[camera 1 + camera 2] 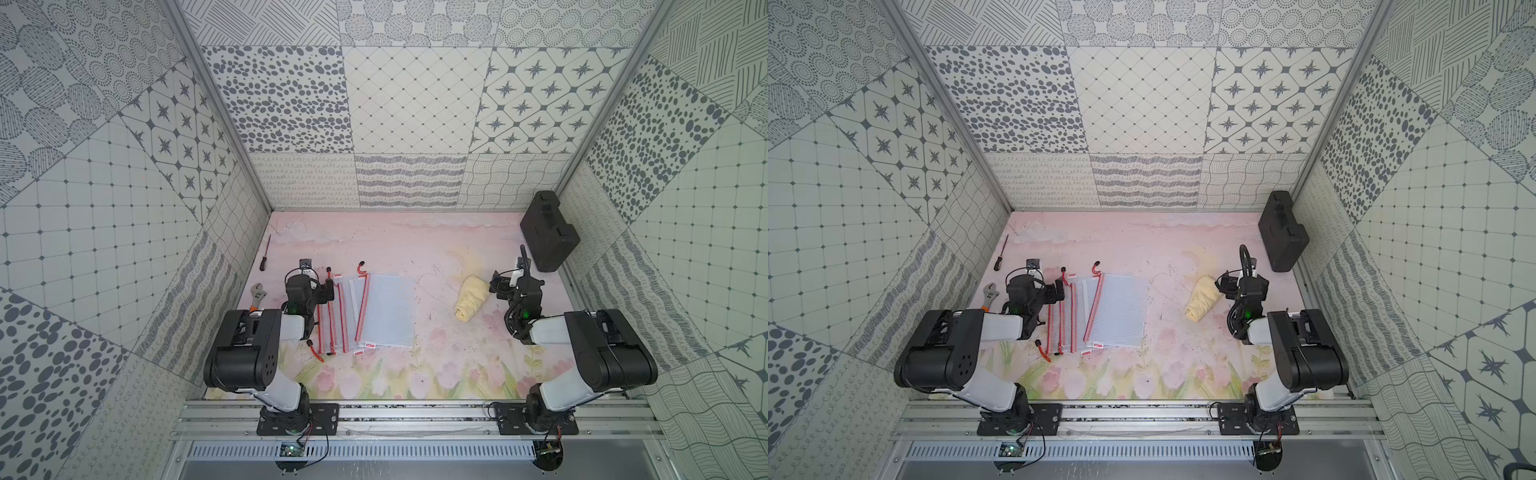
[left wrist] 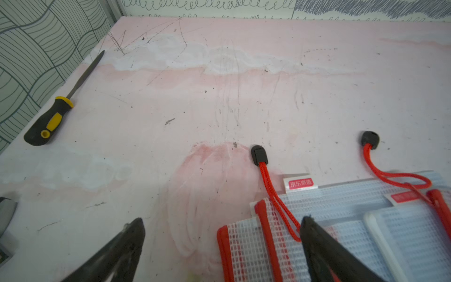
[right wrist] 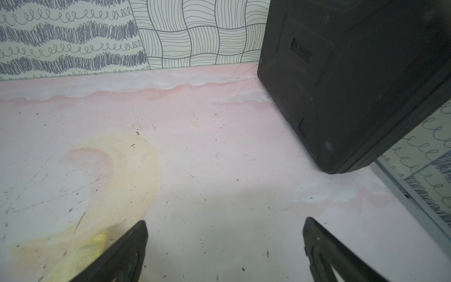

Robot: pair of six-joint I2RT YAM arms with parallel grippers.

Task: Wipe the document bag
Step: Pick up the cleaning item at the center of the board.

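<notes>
black case: far right corner | wrench: left edge | pointed tool (black-yellow handle): farther back

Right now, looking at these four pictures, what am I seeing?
Two black-and-white robot arms stand at a pink painted table. Two pictures look down from overhead; two come from cameras on the arms' wrists. On the table are clear mesh document bags with red zips, a rolled yellow cloth, a black plastic case, a silver wrench and a black-and-yellow-handled tool. The dark left fingers and right fingers are open, holding nothing.
</notes>
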